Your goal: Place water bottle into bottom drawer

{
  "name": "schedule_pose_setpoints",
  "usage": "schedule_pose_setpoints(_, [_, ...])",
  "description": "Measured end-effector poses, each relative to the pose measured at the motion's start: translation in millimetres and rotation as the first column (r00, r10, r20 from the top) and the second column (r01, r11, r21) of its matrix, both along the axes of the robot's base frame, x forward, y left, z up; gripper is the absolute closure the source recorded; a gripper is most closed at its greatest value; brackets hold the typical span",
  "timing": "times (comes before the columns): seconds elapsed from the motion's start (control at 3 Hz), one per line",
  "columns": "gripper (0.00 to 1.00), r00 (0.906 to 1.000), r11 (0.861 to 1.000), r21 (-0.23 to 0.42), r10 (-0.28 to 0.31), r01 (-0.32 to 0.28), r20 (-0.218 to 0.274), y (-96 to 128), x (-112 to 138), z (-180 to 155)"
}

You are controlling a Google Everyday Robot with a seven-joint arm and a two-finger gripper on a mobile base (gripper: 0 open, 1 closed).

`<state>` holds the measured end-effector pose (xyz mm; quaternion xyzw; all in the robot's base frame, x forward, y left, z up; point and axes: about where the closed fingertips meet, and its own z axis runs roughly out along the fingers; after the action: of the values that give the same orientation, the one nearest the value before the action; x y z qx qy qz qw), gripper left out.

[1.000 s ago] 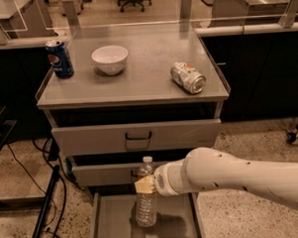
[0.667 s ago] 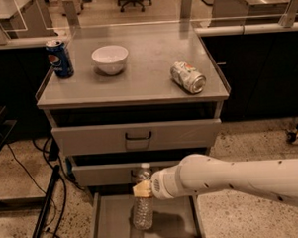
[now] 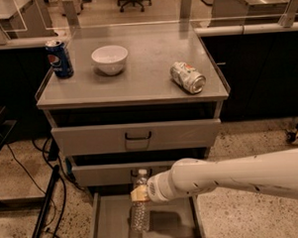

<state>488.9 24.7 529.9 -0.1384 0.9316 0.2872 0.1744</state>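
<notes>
The water bottle [image 3: 138, 211] is a slim clear bottle with a white cap, standing upright over the open bottom drawer [image 3: 110, 223], a wide shallow grey tray pulled out at the foot of the cabinet. My gripper [image 3: 140, 193] is at the end of the white arm that reaches in from the right, and it holds the bottle around its upper part, a little below the cap. The bottle's lower end is down inside the drawer, near its middle; whether it touches the floor is unclear.
On the cabinet top [image 3: 137, 86] stand a blue Pepsi can [image 3: 59, 58] at the left, a white bowl [image 3: 109, 58] in the middle and a silver can [image 3: 188, 77] lying on its side at the right. Two upper drawers [image 3: 137, 137] are above. Black cables [image 3: 46, 205] lie on the floor at the left.
The gripper and the bottle have moved slightly left and lower into the bottom drawer. Nothing on the cabinet top has moved.
</notes>
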Motion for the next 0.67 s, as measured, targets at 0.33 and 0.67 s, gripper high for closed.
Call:
schedule_pose_setpoints(0.33, [1.00,0.9979,1.000,-0.002,-0.006,0.005,-0.065,4,4,-38])
schedule_pose_setpoints(0.67, [1.00,0.9893,1.000,-0.008,-0.009,0.008,-0.146,11,12,-91])
